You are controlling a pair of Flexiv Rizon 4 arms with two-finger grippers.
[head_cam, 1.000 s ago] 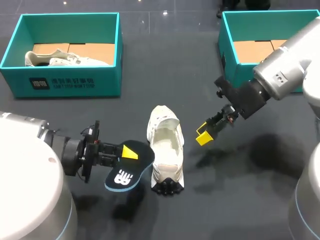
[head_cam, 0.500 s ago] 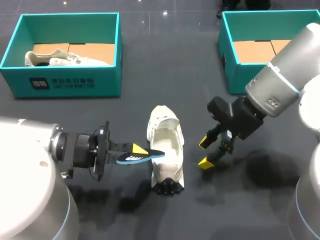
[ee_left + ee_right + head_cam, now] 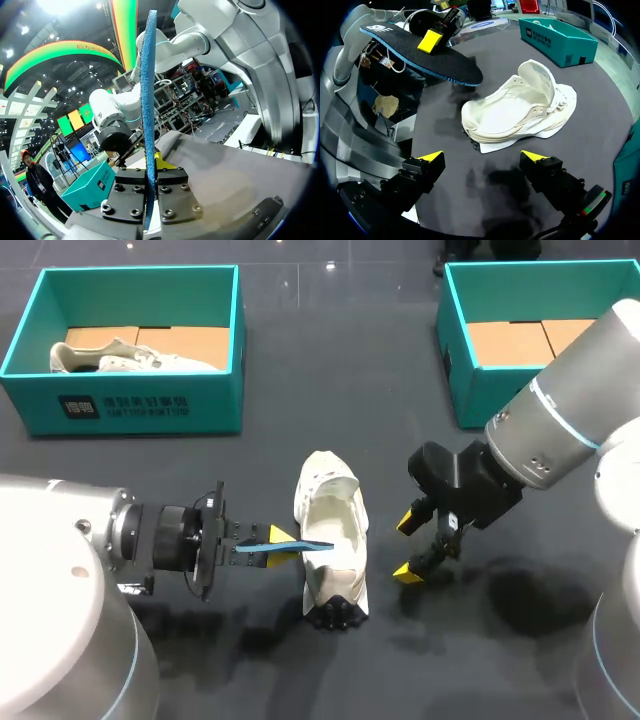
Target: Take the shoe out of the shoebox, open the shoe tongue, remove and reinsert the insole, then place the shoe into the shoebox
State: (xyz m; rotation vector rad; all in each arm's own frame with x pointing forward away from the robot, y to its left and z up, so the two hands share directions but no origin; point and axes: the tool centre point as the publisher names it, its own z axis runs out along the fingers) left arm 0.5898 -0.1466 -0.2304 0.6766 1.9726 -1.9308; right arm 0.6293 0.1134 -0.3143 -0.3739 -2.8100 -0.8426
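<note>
Table: left tool grips insole beside shoe

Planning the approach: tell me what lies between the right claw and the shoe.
Only bare table separates right claw and shoe, clearest in the right wrist view.

Trade-show hall: lit banners, display screens.

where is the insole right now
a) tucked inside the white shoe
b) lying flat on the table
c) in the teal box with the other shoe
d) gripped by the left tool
D: the left tool is shut on the insole, holding it on edge in the air just outside the white shoe.
</note>
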